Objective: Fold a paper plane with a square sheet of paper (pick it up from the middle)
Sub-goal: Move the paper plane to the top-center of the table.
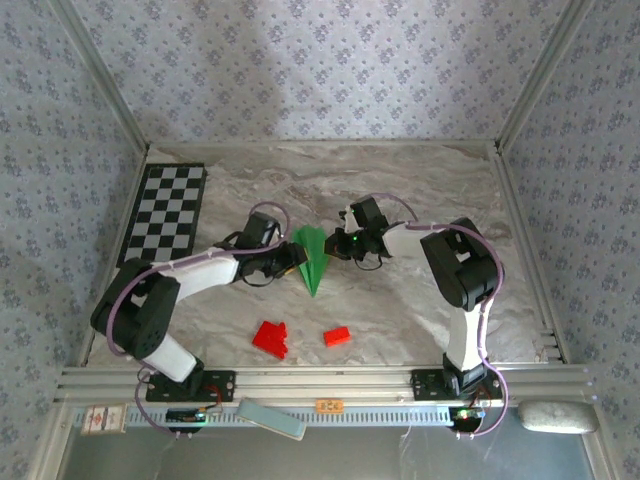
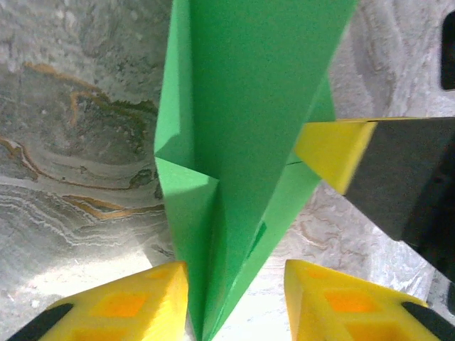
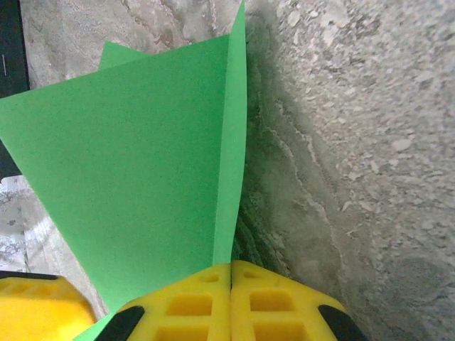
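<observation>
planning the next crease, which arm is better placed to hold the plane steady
Right. The right gripper is shut on the paper plane; the left gripper stands open, jaws either side of it, not clamping.

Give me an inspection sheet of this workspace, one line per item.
Surface: marbled table; no spills seen.
Job's things: green plane at mid-table, folded to a point, tip toward the arm bases.
Clutter: two red blocks near the bases, apart from the plane; checkerboard flat at far left.
Grippers: left gripper open, fingers on either side of the plane's narrow end; right gripper shut on the plane's edge.
Cables: purple cables run along both arms; none seen on the plane.
Surroundings: patterned walls on three sides; metal rail along the near edge.
</observation>
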Controlling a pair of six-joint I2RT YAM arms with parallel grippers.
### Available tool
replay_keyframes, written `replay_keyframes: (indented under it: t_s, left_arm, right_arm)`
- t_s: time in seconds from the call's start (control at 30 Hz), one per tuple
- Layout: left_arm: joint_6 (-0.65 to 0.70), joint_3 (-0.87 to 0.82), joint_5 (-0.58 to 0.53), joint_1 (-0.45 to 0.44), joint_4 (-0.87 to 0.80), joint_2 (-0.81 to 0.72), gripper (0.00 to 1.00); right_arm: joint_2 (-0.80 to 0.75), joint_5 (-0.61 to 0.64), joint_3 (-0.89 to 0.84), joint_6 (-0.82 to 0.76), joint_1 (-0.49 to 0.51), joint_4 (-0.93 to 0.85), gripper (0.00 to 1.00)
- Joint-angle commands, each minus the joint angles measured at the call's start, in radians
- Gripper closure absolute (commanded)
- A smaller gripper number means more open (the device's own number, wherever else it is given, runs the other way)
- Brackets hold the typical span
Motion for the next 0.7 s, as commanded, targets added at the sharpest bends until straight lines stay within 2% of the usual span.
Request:
replay_keyframes:
  t_s: [0.0,0.23,0.67]
  left_arm:
    - [-0.003,0.037,0.046,-0.009,0.018,0.032,0.63]
    - [0.026,0.077,0.045,-0.028,-0.020,0.053,0.70]
    - [0.055,0.154,0.012,-0.057,-0.103,0.123,0.68]
  right_arm:
    - [0.012,-0.013,0.016,0.008,0.006,-0.030,0.93]
    - [0.009,-0.013,0.019,0.009,0.007,-0.030,0.93]
    - [0.010,-0.016,0.029,0.013,0.007,-0.037,0.93]
